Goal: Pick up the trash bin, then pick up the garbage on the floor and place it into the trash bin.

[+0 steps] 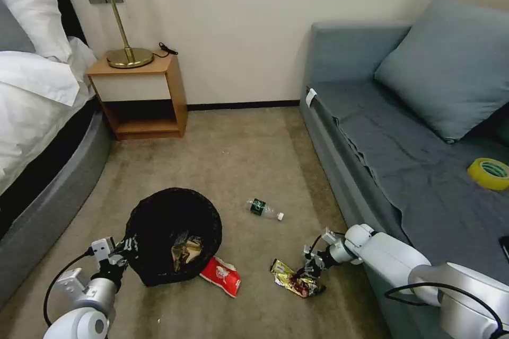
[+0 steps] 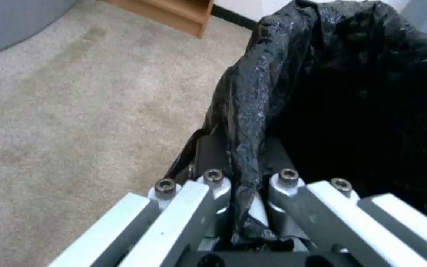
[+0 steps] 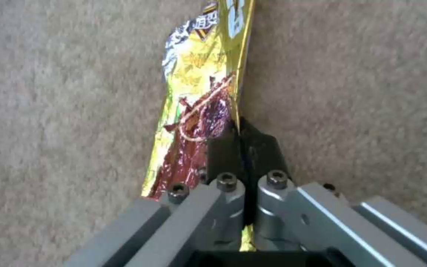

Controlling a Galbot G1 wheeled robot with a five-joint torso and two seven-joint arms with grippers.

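Lying on carpet: red packet (image 1: 221, 276) at the bin's (image 1: 172, 233) five o'clock, bottle (image 1: 264, 208) at two. Left gripper (image 1: 123, 252) clamps the bin's rim; right gripper (image 1: 309, 270) pinches the gold wrapper (image 1: 296, 280).

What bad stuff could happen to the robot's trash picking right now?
The right gripper pinches only the edge of the gold wrapper, so it might slip out on the way to the trash bin. The left gripper grips the bin by its rim and thin black bag, which could tear or slide. The red packet lies against the bin and might be awkward to grab.
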